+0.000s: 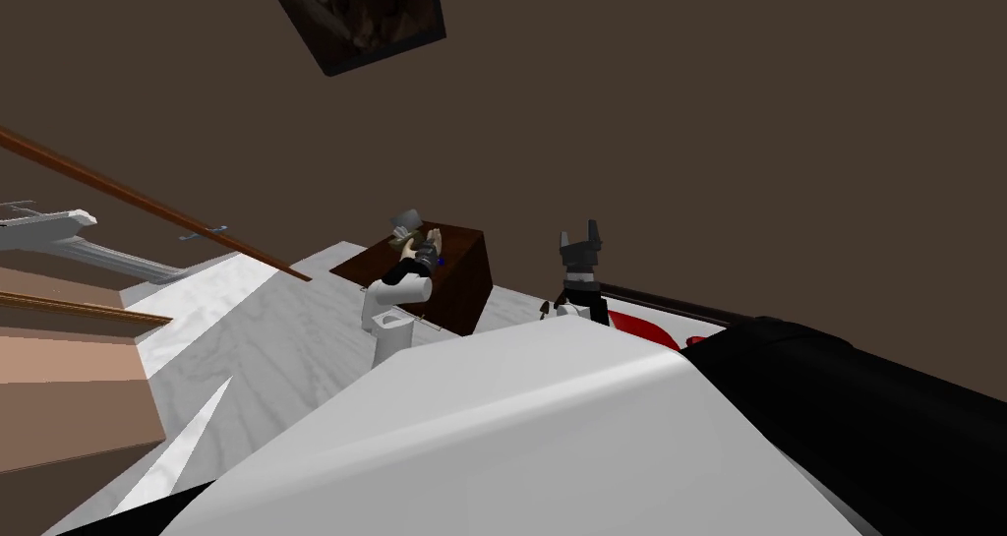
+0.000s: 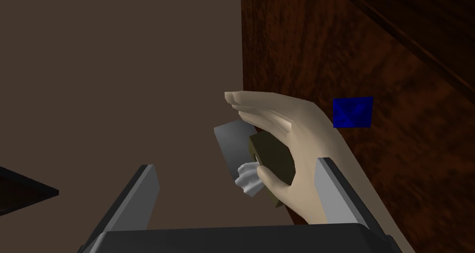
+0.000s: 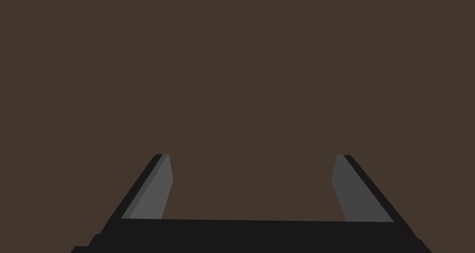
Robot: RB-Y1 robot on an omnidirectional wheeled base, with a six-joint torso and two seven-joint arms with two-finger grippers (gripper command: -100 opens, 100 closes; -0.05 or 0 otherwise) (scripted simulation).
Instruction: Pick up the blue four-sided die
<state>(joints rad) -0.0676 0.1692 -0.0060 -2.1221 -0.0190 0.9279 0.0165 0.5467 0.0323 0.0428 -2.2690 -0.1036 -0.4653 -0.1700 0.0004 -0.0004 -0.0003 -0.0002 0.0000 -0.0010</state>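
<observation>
Well, from the head view first: the left gripper (image 1: 423, 248) reaches out over the top of a dark wood cabinet (image 1: 462, 284), right up against a beige hand-shaped figure (image 1: 433, 237) that stands on it. The right gripper (image 1: 580, 233) is held up in the air off to the side, well apart from the cabinet, with its two fingers pointing upward and spread.

Along the left wrist, the gripper's two blades stand wide apart, gripping nothing. The beige figure (image 2: 287, 143) is beyond the blades and passes behind one blade. It cups a dark olive lump (image 2: 274, 158), with a grey slab (image 2: 231, 143) and a crumpled white scrap (image 2: 249, 181) just beside it, nearer the middle of the gap. The blue die (image 2: 352, 112) lies on the dark wood beyond that same blade's tip and outside the gap — just beside the figure's wrist, though I cannot tell whether the two touch.

Along the right wrist, the blades are parted about as wide as they go — facing a plain brown wall.
</observation>
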